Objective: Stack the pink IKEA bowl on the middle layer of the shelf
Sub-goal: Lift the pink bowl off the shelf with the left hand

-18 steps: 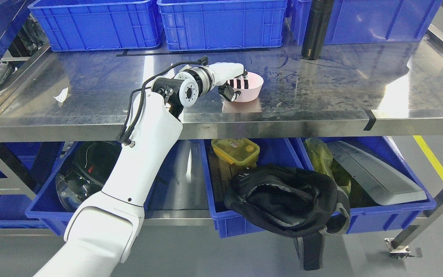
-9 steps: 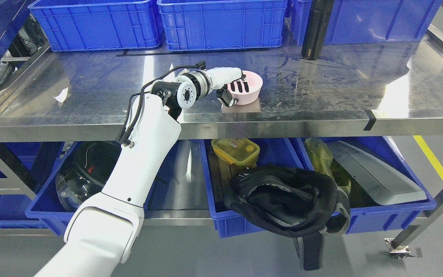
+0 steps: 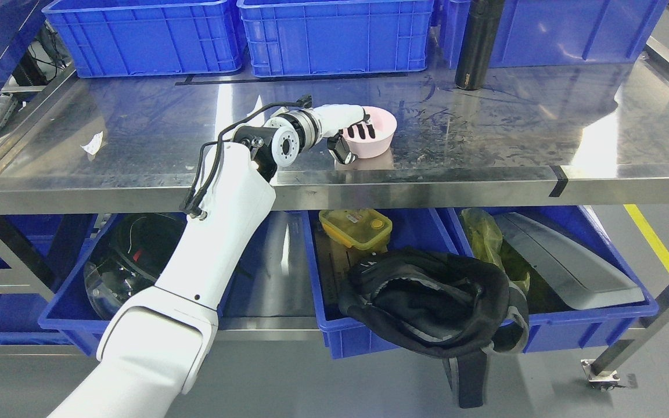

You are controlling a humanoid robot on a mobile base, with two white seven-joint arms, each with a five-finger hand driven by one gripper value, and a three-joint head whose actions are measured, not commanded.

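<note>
Steel shelf [image 3: 485,133], middle layer: the pink bowl [image 3: 376,134] sits near its front edge. My left hand [image 3: 351,129] grips its left rim, fingers inside, thumb outside. Releasing well means opening slowly without dragging it.

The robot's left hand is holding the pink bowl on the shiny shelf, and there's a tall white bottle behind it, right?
Not quite: the head view shows the tall bottle is black. The left hand does grip the pink bowl on the shelf.
</note>
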